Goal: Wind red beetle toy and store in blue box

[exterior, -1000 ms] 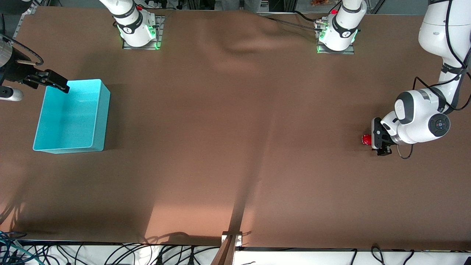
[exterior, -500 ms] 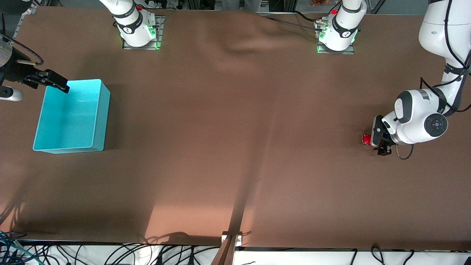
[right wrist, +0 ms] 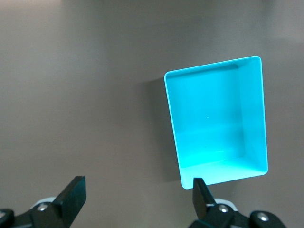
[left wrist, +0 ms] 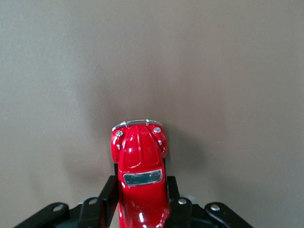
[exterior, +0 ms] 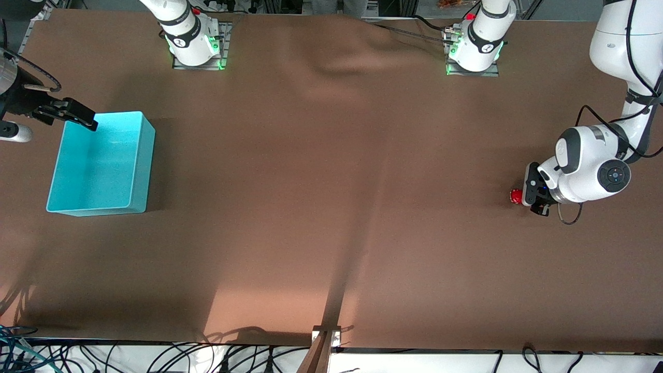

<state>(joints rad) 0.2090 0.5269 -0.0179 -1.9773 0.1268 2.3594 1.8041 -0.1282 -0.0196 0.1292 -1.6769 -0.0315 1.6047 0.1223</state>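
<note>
The red beetle toy (exterior: 515, 196) stands on the brown table near the left arm's end. My left gripper (exterior: 533, 197) is low at the table and shut on the toy's sides. In the left wrist view the toy (left wrist: 140, 152) sticks out forward from between the fingers (left wrist: 108, 197) of my left gripper (left wrist: 141, 192). The blue box (exterior: 141, 155) stands empty at the right arm's end of the table. My right gripper (exterior: 65, 114) hangs open and empty over the box's corner nearest the right arm's base. The right wrist view shows the box (right wrist: 256, 118) beyond my right gripper (right wrist: 137, 192).
The brown cloth-covered table (exterior: 331, 207) stretches bare between toy and box, with a wrinkled hump (exterior: 336, 57) between the two arm bases. Cables (exterior: 155, 357) and a post (exterior: 323, 344) lie along the edge nearest the front camera.
My left gripper's fingers have closed in on the toy and the left wrist has shifted slightly. The right arm and the box have not moved.
</note>
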